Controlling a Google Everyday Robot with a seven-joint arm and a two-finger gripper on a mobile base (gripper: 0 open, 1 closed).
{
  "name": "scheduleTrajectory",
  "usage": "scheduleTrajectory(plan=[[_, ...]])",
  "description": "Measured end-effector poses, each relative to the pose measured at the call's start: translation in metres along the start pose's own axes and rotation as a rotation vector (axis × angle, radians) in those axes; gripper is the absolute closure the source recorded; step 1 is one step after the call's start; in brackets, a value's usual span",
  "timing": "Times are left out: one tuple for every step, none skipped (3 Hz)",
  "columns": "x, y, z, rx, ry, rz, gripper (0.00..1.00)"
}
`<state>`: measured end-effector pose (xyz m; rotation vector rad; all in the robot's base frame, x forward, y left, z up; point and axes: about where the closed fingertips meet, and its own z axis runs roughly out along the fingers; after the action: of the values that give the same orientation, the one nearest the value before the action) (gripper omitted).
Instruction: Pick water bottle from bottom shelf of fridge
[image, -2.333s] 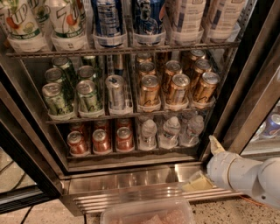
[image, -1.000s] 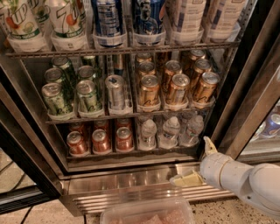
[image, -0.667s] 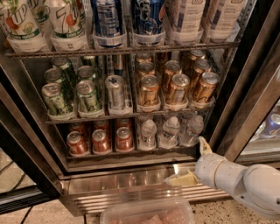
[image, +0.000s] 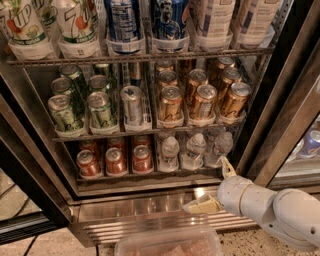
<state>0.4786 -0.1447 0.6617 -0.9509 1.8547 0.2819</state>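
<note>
Three small clear water bottles (image: 194, 150) with pale caps stand in the right lanes of the bottom shelf (image: 125, 176) of the open fridge (image: 150, 207). Three red cans (image: 116, 161) stand to their left. My gripper (image: 215, 186), on a white arm coming in from the lower right, is just outside the fridge, in front of the steel sill and below and right of the rightmost bottle (image: 220, 146). Its pale fingers are spread apart, one pointing up (image: 227, 167) and one pointing left (image: 201, 205). It holds nothing.
The rack above holds green cans (image: 65, 112), a silver can (image: 132, 105) and gold cans (image: 202, 102). Tall 7UP bottles (image: 75, 22) stand on the top rack. The dark door edge (image: 290, 115) stands at right. A clear plastic tub (image: 170, 243) sits at the bottom edge.
The gripper and arm have moved left and a little down, from the lower right corner towards the bottom shelf's right end. The bottles and cans have not moved.
</note>
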Motion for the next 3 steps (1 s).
scheduleTrajectory(plan=[[0.001,-0.005,0.002,0.024,-0.013,-0.003,0.05],[0.004,-0.016,0.002,0.068,-0.015,-0.005,0.07],[0.009,-0.035,0.000,0.135,-0.004,-0.012,0.16]])
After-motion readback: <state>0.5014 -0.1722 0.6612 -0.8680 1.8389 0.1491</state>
